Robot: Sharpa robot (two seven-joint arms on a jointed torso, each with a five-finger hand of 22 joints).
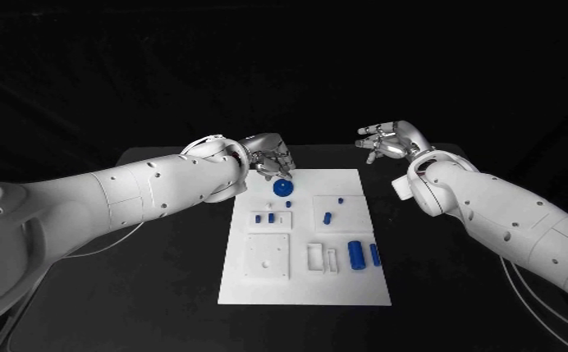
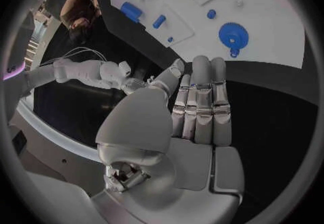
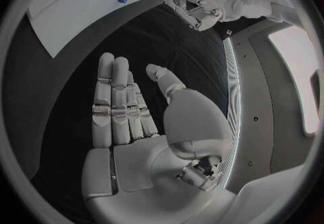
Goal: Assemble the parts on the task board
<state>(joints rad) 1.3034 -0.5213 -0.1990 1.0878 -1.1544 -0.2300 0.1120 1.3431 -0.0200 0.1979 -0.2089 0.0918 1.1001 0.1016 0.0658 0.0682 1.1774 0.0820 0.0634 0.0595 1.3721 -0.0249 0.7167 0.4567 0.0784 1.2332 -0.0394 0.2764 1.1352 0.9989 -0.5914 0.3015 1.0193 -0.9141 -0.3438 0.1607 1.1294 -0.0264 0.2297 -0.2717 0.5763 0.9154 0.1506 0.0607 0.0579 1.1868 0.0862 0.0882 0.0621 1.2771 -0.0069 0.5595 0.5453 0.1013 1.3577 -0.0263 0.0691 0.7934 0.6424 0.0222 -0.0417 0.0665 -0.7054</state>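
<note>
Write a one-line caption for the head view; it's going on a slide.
The left hand hovers at the task board's far end, near a blue gear; the right is off the board.

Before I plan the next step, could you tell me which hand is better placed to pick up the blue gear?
Left: the left hand hovers beside the blue gear; the right hand is off the task board.

Left hand (image 2: 182,121) fills the middle — fingers (image 2: 201,100) straight and side by side, thumb alongside, nothing held. Beyond the fingertips, the white task board (image 2: 270,29) on the black table (image 2: 270,105). A blue gear (image 2: 234,35) lies near the board's edge; smaller blue parts (image 2: 132,11) farther off. The right hand (image 2: 128,81) — across the table.
</note>
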